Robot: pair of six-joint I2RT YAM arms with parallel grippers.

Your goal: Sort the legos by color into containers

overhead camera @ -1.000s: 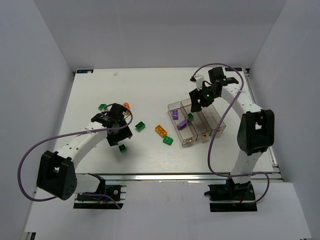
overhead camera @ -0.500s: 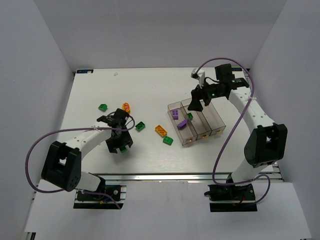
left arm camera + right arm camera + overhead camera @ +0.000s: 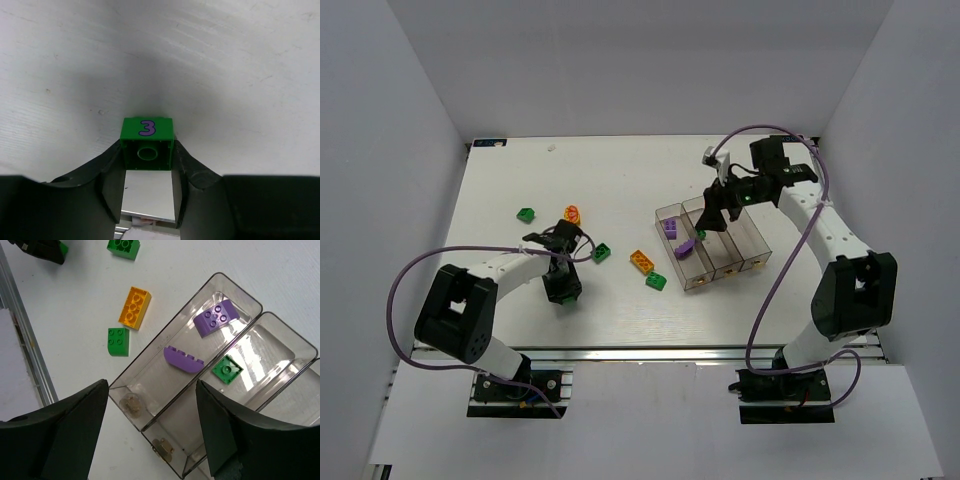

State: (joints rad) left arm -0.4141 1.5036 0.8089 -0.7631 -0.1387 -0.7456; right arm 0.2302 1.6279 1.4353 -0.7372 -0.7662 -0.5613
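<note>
Here, left claw [image 3: 147,151]: closed on a small green studded plastic brick [image 3: 147,131] with a purple 3, held between its fingertips.
Right claw [image 3: 716,216]: spread wide, holding nothing.
Under the right claw: three joined clear plastic bins [image 3: 150,396], with two purple bricks [image 3: 216,317] in one and a green brick [image 3: 227,369] in the next.
Past its left finger: an orange-yellow brick [image 3: 134,307] on the white table [image 3: 200,260].
</note>
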